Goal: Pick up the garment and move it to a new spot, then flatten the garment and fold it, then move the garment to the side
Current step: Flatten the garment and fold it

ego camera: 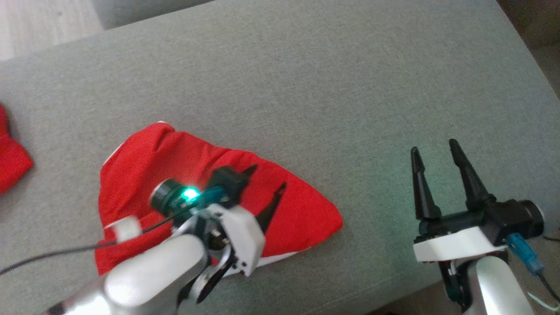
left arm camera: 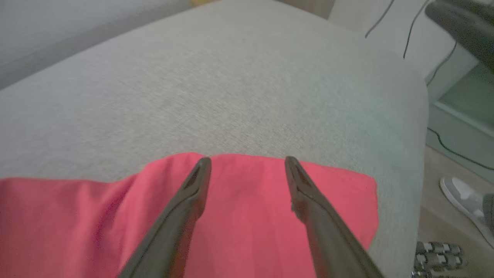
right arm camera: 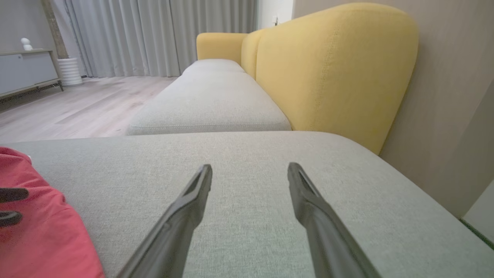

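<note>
A red garment [ego camera: 183, 175] lies folded in a rough triangle on the grey sofa cushion [ego camera: 306, 78], with a thin white edge along its near side. My left gripper [ego camera: 267, 177] hovers over its right half, open, nothing between the fingers; the left wrist view has the same red cloth [left arm camera: 247, 216] under the spread fingers of the left gripper [left arm camera: 247, 160]. My right gripper [ego camera: 435, 151] stands open above bare cushion well to the right of the garment. In the right wrist view the right gripper [right arm camera: 250, 168] points across grey fabric, the garment's edge [right arm camera: 42, 239] at the lower left.
Another red cloth [ego camera: 11, 157] lies at the cushion's far left edge. A yellow sofa back [right arm camera: 332, 65] rises behind the seat, with wooden floor [right arm camera: 73, 104] beyond. A shoe [left arm camera: 463, 200] and cables sit on the floor past the cushion's end.
</note>
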`<state>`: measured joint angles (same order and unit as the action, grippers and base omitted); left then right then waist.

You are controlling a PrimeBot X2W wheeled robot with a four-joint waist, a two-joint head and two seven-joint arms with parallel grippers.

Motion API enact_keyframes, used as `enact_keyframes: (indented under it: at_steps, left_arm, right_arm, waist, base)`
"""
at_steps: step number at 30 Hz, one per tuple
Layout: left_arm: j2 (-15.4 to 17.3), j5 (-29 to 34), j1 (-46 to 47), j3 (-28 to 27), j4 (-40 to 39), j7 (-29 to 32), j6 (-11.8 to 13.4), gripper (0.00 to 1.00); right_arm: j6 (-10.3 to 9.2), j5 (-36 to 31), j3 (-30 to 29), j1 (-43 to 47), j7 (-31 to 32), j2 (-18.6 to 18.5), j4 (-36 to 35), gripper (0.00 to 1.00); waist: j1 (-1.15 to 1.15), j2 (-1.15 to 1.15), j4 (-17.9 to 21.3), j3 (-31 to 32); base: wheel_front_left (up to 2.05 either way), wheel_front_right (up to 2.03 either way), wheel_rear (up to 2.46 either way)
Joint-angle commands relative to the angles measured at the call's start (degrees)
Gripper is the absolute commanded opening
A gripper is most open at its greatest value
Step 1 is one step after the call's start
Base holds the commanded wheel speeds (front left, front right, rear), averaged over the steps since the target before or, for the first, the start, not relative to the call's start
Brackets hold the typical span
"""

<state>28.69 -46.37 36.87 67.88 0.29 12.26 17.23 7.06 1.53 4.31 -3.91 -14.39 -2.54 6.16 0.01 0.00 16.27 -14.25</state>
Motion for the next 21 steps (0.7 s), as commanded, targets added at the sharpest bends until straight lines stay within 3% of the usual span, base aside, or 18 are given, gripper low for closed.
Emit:
enact_keyframes:
  at_steps: [1,6,15,16,21]
  left_arm:
    - [-0.6,1.2,3.7,-0.5,1.0,1.2,-1.7,1.00]
    - [-5.1,3.5,8.7,3.6,8.8,6.2,-10.0,1.00]
    - [-9.6,8.1,8.8,5.2,18.8,11.9,-18.8,1.00]
    - [-10.0,8.3,8.4,5.3,19.6,12.3,-19.4,0.00]
    - [-11.3,7.9,6.4,4.8,21.6,10.8,-20.3,0.00]
  right_arm:
    - [0.43,0.5,1.8,-1.1,-0.6,-0.3,-1.7,1.00]
    - [0.43,1.0,2.9,-1.2,-0.6,-0.3,-1.4,1.00]
    - [0.43,1.4,3.3,-1.3,-0.6,-0.3,-1.2,1.00]
    - [0.43,1.5,3.2,-1.3,-0.6,-0.3,-1.3,1.00]
    - [0.43,1.8,2.7,-1.1,-0.6,-0.3,-1.4,1.00]
  waist:
    - [-0.01,0.00,0.8,-0.7]
    - [-0.01,0.00,2.2,-1.2]
    - [-0.01,0.00,3.8,-1.4]
    - [-0.01,0.00,3.9,-1.4]
    - [-0.01,0.00,4.1,-1.3]
  base:
    - [0.00,0.00,0.00]
    - [0.00,0.00,0.00]
    - [0.00,0.00,0.00]
    - [0.00,0.00,0.00]
    - [0.00,0.00,0.00]
